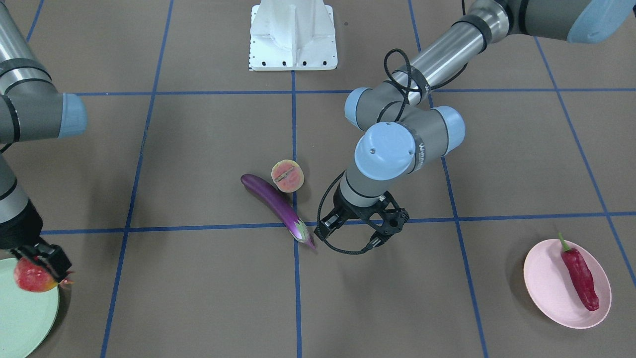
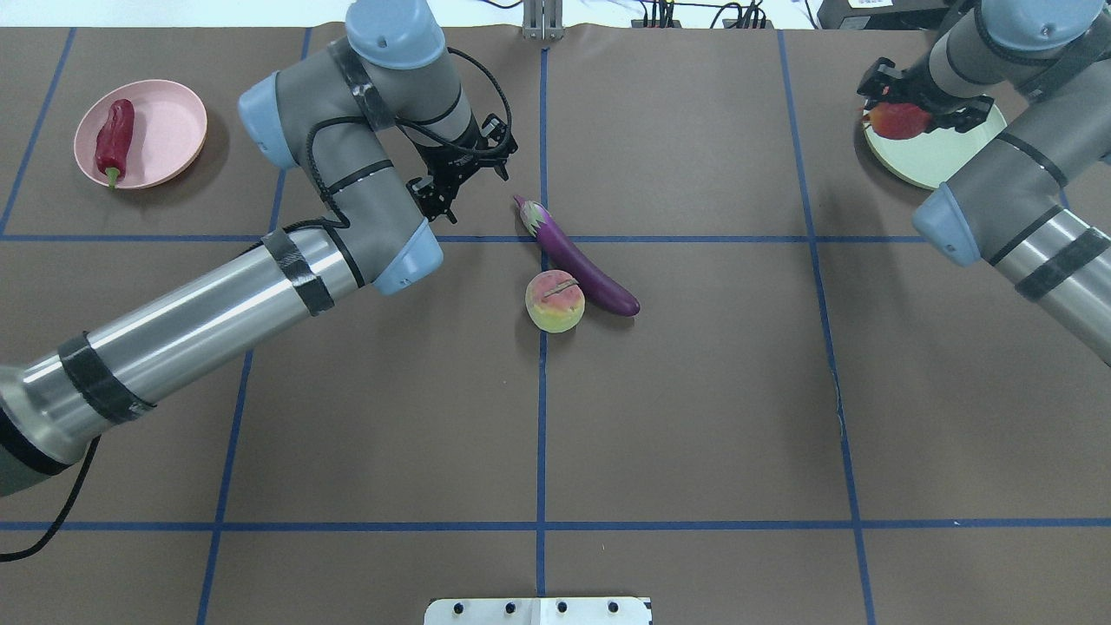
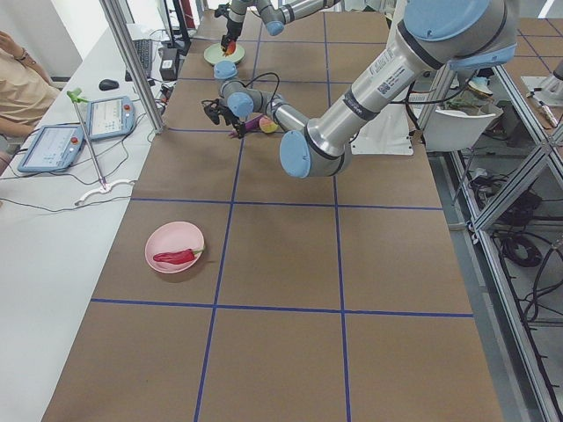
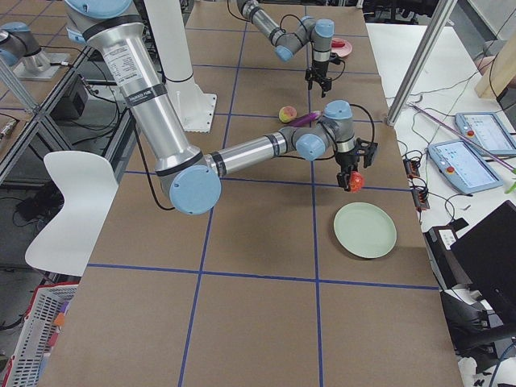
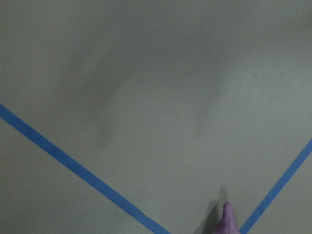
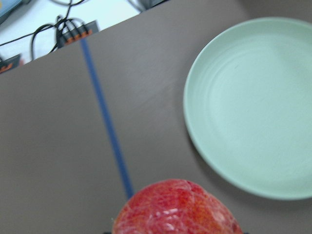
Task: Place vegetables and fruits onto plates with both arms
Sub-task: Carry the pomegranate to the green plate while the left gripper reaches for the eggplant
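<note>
My left arm (image 2: 200, 317) stretches forward from my left side toward the middle of the table (image 2: 694, 417), and its wrist folds over so that the left gripper (image 2: 467, 171) points down. Its jaws stand apart with nothing between them, hovering just left of the capped end of the eggplant (image 1: 276, 204). In my left wrist view only that end's purple tip shows, at the bottom edge. The eggplant lies slantwise across the centre line, and the halved fruit (image 1: 287, 175) sits face up just beside its near end. My right arm (image 2: 1024, 217) reaches to the far right, wrist bent down, and the right gripper (image 1: 40, 266) is clamped around the ball fruit (image 1: 33, 279), which hangs in the air at the inner rim of the green plate (image 1: 20, 323). I cannot tell whether it is over the plate or just short of it. On my far left, the chili (image 1: 579, 276) lies on the pink plate (image 1: 545, 291).
</note>
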Robot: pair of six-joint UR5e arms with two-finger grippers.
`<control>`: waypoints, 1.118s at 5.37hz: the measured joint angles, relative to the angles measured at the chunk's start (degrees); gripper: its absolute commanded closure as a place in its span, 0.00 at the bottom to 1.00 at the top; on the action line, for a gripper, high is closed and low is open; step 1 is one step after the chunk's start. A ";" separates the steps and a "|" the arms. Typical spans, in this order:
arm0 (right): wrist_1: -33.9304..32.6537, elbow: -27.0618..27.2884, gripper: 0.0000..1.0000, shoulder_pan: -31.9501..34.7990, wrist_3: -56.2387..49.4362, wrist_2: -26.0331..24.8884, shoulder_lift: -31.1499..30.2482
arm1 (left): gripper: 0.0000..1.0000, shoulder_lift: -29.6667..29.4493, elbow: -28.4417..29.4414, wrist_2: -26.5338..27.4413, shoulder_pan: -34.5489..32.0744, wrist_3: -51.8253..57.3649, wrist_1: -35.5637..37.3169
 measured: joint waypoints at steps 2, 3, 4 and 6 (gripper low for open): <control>3.68 -10.09 0.92 1.61 -0.41 -4.55 0.41 | 0.00 -3.05 5.35 2.43 1.43 -0.79 -1.16; 5.30 -13.23 0.01 2.26 -0.47 -4.68 0.40 | 0.00 -3.53 6.19 2.84 1.88 -1.74 -2.04; 6.46 -15.11 0.00 2.87 -0.52 -4.63 0.28 | 0.00 -4.01 6.40 2.94 2.57 -3.63 -2.99; 8.21 -15.76 0.00 3.13 -0.67 -4.38 -0.04 | 0.00 -5.68 7.17 5.52 5.63 -7.15 -4.00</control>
